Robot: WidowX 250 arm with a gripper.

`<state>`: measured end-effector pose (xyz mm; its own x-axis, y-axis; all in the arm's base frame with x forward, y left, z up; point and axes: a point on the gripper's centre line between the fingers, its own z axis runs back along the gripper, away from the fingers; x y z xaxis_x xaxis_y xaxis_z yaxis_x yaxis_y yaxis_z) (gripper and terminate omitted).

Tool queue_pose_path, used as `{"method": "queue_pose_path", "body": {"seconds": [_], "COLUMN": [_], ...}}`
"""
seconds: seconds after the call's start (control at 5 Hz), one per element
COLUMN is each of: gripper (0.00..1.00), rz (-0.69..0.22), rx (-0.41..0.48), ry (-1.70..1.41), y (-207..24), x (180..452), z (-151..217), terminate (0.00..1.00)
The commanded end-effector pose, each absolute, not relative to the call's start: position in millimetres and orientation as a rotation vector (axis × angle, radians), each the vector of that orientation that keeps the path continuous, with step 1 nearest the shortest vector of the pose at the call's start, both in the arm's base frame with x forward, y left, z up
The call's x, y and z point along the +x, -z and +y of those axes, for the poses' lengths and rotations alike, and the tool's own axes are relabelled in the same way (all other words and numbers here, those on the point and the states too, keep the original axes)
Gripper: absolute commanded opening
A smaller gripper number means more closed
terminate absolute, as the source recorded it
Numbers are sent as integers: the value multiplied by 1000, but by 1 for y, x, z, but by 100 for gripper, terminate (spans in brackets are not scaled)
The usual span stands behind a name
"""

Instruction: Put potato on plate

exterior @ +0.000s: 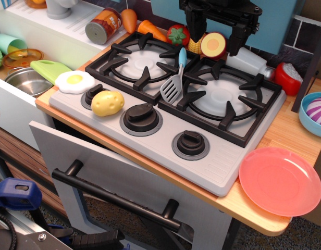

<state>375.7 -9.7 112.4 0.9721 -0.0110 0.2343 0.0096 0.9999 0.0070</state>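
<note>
The pale-yellow potato [108, 102] lies on the grey front panel of the toy stove, resting against the leftmost black knob [93, 95]. The salmon-pink plate [280, 180] lies flat on the wooden counter at the front right, partly over the counter's edge. My black gripper [217, 37] hangs at the top centre, above the back of the stove, far from both. Its two fingers [237, 39] stand apart with nothing between them; a halved fruit toy lies behind the gap.
A white fried egg [74, 81] lies left of the potato. A blue-handled grey spatula [173, 83] lies across the black burner grates [186, 86]. Two more knobs [141, 117] sit on the panel. A blue bowl [314, 113] stands at right. Toy foods line the back.
</note>
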Motion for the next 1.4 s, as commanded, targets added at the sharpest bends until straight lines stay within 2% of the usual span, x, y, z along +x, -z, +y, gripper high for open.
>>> {"method": "queue_pose_path", "body": {"seconds": [0.0, 0.4, 0.8, 1.2], "gripper": [100, 100, 100, 100], "rz": [-236, -241, -236, -239], "rx": [6, 85, 130, 129], "ry": [10, -44, -89, -91], "y": [-112, -127, -111, -88], "x": [376, 336, 294, 263], "z": [-10, 39, 85, 111], "terminate": [0, 0, 0, 0]}}
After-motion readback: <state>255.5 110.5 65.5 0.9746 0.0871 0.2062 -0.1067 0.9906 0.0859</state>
